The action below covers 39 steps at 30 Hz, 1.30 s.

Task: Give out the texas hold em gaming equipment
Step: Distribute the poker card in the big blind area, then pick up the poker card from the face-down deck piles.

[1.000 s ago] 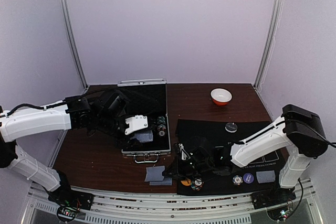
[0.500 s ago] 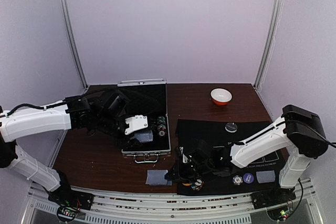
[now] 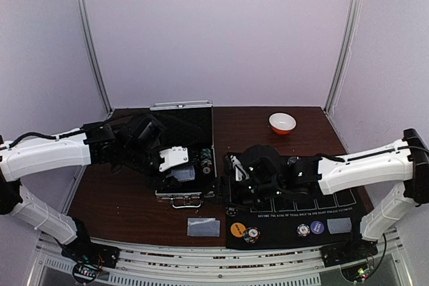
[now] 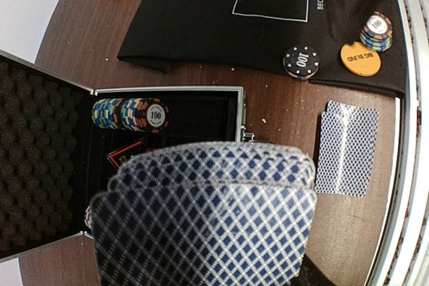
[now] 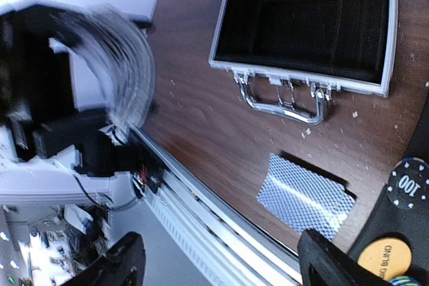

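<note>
Release — right gripper [image 5: 221, 254] let go; jaws, pinched a second ago, stood wide and empty, and arm had pulled back from table's near edge to over black mat [image 3: 322, 189]. Dealt cards [image 3: 203, 227] lay flat on bare wood at 6 o'clock of silver case [image 3: 186, 195], just off mat's 8 o'clock corner, near orange disc [image 3: 236, 229] and chip stack [image 3: 251, 235]. Left gripper [image 3: 177, 167] hadn't moved, clamped on card pack [image 4: 204, 222] above case. Judged: one hand delivered — more cards waiting to go out.
</note>
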{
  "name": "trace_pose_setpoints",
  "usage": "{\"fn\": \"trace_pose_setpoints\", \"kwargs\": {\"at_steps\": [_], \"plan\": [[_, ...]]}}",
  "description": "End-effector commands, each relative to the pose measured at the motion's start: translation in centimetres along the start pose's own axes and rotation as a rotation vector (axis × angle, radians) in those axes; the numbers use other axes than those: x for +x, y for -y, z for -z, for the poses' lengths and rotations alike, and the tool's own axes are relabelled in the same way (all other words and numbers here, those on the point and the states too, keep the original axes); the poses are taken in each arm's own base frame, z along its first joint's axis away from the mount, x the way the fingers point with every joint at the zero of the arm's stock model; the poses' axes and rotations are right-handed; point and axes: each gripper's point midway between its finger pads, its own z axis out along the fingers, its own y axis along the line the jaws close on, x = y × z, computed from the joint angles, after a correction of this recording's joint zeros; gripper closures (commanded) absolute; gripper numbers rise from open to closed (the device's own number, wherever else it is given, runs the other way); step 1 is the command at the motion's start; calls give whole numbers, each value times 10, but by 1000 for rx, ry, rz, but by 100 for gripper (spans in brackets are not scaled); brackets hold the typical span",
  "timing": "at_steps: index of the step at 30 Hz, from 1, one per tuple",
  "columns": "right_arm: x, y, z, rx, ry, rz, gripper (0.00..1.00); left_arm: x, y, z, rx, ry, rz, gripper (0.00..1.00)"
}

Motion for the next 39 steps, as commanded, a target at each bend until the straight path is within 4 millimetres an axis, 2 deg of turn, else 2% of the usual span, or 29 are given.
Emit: {"fn": "trace_pose_setpoints", "kwargs": {"at_steps": [1,5,7,11,15,17,20,25,29,34,39], "plan": [[-40,-19,32,-129,62,88,4,-12,-5,8,-11,56,0,47],[-55,-40,33,-219,71,187,0,-15,-3,10,-2,68,1,48],[-61,-52,25,-262,59,223,0,-16,-3,11,3,77,2,48],[-74,-64,4,-288,69,286,0,-20,-2,14,9,91,4,48],[-81,-79,-12,-339,58,336,0,-22,-1,17,13,105,5,47],[-80,-81,-21,-349,36,348,1,-21,-1,17,12,103,6,47],[-77,-76,-30,-344,17,346,2,-21,-2,17,9,100,7,48],[-83,-64,-40,-289,46,347,5,-24,-2,17,16,110,6,48],[-84,-63,-42,-267,40,364,14,-24,-3,16,14,104,5,48],[-84,-46,-32,-178,50,381,24,-21,-3,15,8,95,5,49],[-84,-39,-24,-132,50,390,37,-20,-4,12,7,85,7,49]]}}
